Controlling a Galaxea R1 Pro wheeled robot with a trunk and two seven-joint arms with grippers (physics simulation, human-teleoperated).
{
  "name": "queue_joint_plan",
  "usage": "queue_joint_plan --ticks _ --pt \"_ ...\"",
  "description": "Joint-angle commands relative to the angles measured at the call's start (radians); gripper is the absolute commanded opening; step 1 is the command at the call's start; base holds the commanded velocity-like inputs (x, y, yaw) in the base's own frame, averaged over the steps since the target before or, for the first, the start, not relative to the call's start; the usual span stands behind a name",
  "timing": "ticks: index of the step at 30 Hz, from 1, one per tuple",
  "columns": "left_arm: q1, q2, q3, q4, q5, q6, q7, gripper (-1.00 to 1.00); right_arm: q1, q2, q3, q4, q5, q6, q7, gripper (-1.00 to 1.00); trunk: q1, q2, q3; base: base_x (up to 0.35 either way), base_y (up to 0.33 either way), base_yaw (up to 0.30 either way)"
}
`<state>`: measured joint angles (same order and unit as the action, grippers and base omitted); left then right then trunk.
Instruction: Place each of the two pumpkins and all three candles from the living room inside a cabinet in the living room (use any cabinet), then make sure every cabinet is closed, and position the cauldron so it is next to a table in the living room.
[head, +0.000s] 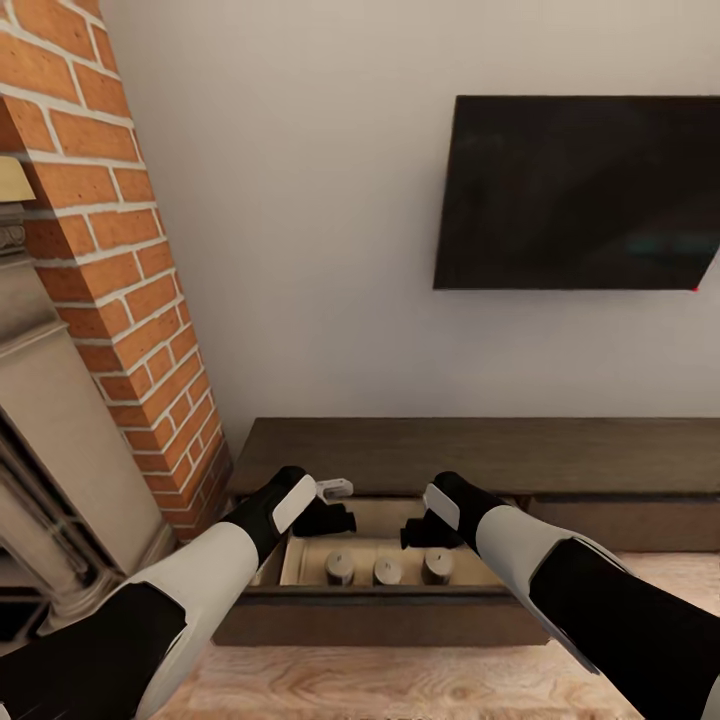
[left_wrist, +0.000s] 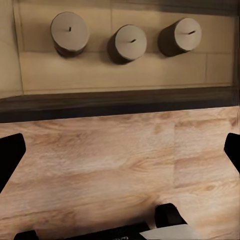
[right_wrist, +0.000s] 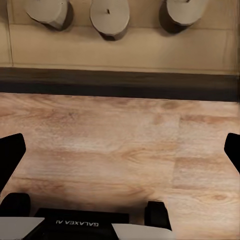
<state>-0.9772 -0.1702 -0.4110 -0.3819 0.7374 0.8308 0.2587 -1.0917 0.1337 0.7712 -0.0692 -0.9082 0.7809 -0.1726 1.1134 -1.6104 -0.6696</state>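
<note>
- Looking down from the head cam: three candles (head: 387, 569) sit in a row in the cabinet (head: 480, 455)'s open drawer (head: 300, 560), left tool (head: 335, 518) and right tool (head: 418, 532) hovering over it, both released
- Left wrist: candles (left_wrist: 129, 43) upright on pale drawer floor, wood floor (left_wrist: 120, 170) beyond the dark front
- Right wrist: same candles (right_wrist: 109, 16), fingers spread wide

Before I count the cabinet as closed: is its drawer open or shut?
Open. The drawer is pulled out from the cabinet, its pale inside exposed, with three candles standing upright in a row.
</note>
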Motion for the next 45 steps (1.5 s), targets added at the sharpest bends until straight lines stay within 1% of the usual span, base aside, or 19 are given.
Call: queue_joint_plan --ticks 1,5,8,20,26,33,38,45 --pt "0.0 0.001 -0.007 -0.002 0.011 -0.014 0.008 1.0 -0.001 0.0 0.005 -0.001 -0.011 -0.002 -0.008 1.0 0.0 -0.001 0.0 -0.08 0.0 -0.17" --pt "0.0 0.001 -0.008 -0.002 0.011 -0.037 0.008 1.0 -0.001 0.001 0.006 -0.001 -0.01 -0.007 -0.008 1.0 0.0 -0.001 0.006 -0.04 0.0 -0.171" --pt "0.0 0.001 -0.008 -0.002 0.011 -0.042 0.008 1.0 -0.001 0.001 0.006 -0.001 -0.009 -0.009 -0.008 1.0 0.0 -0.001 0.01 -0.013 0.0 -0.171" --pt "0.0 0.001 -0.008 -0.002 0.011 -0.047 0.008 1.0 -0.001 0.001 0.007 -0.001 -0.008 -0.009 -0.008 1.0 0.0 -0.001 0.028 -0.008 0.0 -0.164" --pt "0.0 0.002 -0.008 0.02 0.011 -0.047 0.007 1.0 -0.001 0.003 0.008 -0.001 -0.006 -0.009 -0.008 1.0 0.0 -0.001 0.036 -0.242 0.0 -0.151" --pt "0.0 0.001 -0.008 0.025 0.011 -0.047 0.007 1.0 -0.001 0.003 0.008 -0.001 -0.006 -0.009 -0.007 1.0 0.0 -0.001 0.046 -0.303 0.0 -0.135" --pt "0.0 0.001 -0.008 0.026 0.011 -0.047 0.007 1.0 -0.001 0.003 0.007 -0.001 -0.006 -0.009 -0.007 1.0 0.0 -0.001 0.048 -0.111 0.0 -0.028" --pt "0.0 0.001 -0.008 0.034 0.012 -0.048 0.007 1.0 -0.001 0.003 0.008 -0.001 -0.005 -0.009 -0.007 1.0 0.0 -0.001 0.055 -0.195 -0.048 0.157"
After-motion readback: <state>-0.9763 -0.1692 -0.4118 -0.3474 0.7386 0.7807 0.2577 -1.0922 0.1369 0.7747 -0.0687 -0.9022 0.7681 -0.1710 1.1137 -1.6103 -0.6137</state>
